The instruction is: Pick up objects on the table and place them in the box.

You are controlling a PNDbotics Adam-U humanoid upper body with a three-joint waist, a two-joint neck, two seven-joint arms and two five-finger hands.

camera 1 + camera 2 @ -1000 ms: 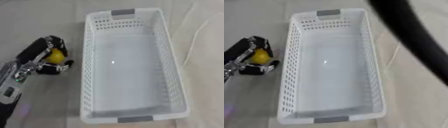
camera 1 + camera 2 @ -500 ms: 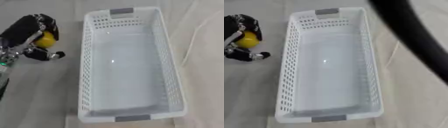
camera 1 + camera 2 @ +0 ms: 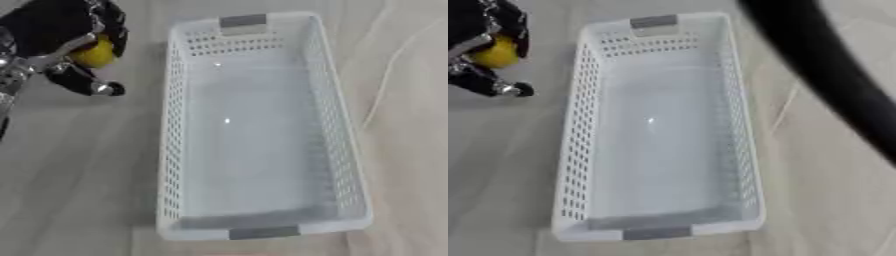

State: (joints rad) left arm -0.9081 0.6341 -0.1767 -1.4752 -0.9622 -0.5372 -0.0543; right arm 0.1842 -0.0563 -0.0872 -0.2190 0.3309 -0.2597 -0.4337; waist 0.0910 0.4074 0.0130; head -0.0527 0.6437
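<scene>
My left hand (image 3: 61, 35) hangs at the upper left, above the table, left of the box. Its black fingers and thumb curl round a small yellow round object (image 3: 94, 53). The long white perforated box (image 3: 179, 125) lies lengthwise down the middle and I see nothing inside it. My right hand is out of sight; only a black arm section (image 3: 833, 80) crosses the upper right of the right eye view.
A thin pale cable (image 3: 385, 85) runs over the cloth-covered table right of the box. A grey label tab (image 3: 242, 20) marks the box's far end, another (image 3: 262, 233) its near end.
My left hand has lifted the yellow object from beside the box's left wall, rising toward the upper left corner.
</scene>
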